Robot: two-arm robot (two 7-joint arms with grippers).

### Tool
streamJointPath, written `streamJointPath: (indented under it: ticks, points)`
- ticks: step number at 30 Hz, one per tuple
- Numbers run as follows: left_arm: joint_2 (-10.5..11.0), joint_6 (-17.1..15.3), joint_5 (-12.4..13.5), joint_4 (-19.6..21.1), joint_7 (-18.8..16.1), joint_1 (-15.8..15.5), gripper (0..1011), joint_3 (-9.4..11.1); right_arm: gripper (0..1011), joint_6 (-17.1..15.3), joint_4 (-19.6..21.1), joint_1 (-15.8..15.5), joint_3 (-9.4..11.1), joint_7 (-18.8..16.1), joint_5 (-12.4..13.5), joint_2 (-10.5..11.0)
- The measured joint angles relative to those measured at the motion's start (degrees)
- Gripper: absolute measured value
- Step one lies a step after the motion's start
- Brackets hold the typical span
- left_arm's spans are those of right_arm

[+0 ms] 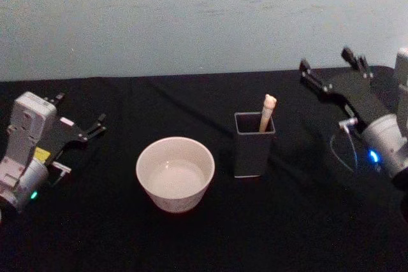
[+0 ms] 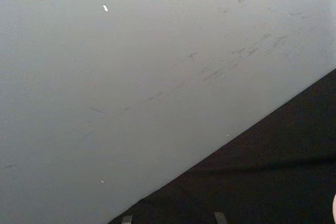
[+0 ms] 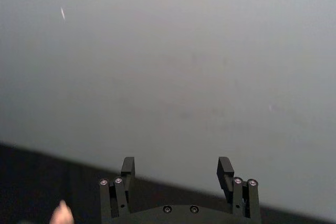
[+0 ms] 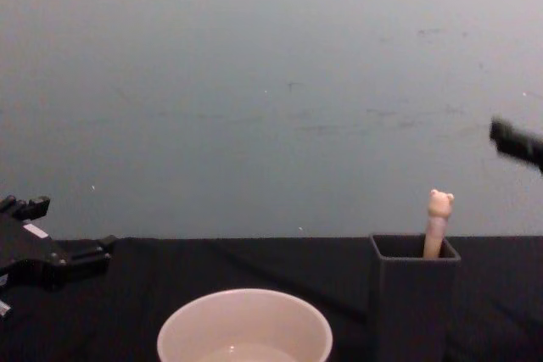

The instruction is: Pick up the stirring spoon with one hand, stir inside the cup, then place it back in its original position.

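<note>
Closest to the lens, the right gripper (image 3: 179, 174) shows its two dark fingers spread wide with nothing between them; in the head view it hangs raised at the right side of the table (image 1: 191, 246), well apart from the holder. Left gripper (image 1: 80, 124) lies low on the far left, jaws likewise parted and empty, parked near the table edge. Between the two arms: the cup (image 1: 175, 173), round and cream-white, sits left of centre, and just beside it to the right stands the dark grey square holder (image 1: 254, 144). Stirring spoon (image 1: 267, 113) stands in the holder, bowl down and hidden inside, pale handle rising past the rim with the small bear head (image 4: 440, 203) uppermost. Long axis near vertical, leaning slightly toward the holder's far right corner. Judgement: the pickup has not begun, and the right arm is the nearer one. A good approach would come down from above with fingers aligned across the handle, close just below the bear head, then lift straight along the spoon's axis so the neck does not drag the thin walls and tip the holder.
</note>
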State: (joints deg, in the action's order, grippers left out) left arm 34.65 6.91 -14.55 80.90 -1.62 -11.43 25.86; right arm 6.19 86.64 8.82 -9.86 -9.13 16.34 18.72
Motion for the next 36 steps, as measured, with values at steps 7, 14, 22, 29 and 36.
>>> streamJointPath:
  ticks: [7, 14, 22, 29, 36]
  points:
    - [0.0, 0.0, 0.0, 0.0, 0.0, 0.0, 1001, 0.0, 1000, -2.4, -2.8, -1.7, -0.7, 0.4, -3.6, 0.5]
    - [0.0, 0.0, 0.0, 0.0, 0.0, 0.0, 1001, 0.0, 1000, -3.8, -5.2, -2.4, -1.5, -0.1, -5.9, 0.0]
    - [0.0, 0.0, 0.0, 0.0, 0.0, 0.0, 1002, 0.0, 1000, -4.2, -6.5, -2.2, -1.6, -0.6, -6.9, -0.5]
    - [0.0, 0.0, 0.0, 0.0, 0.0, 0.0, 1001, 0.0, 1000, -4.1, -6.3, -2.2, -1.6, -0.6, -6.9, -0.4]
    - [0.0, 0.0, 0.0, 0.0, 0.0, 0.0, 1001, 0.0, 1000, -4.1, -6.2, -2.2, -1.6, -0.6, -6.7, -0.4]
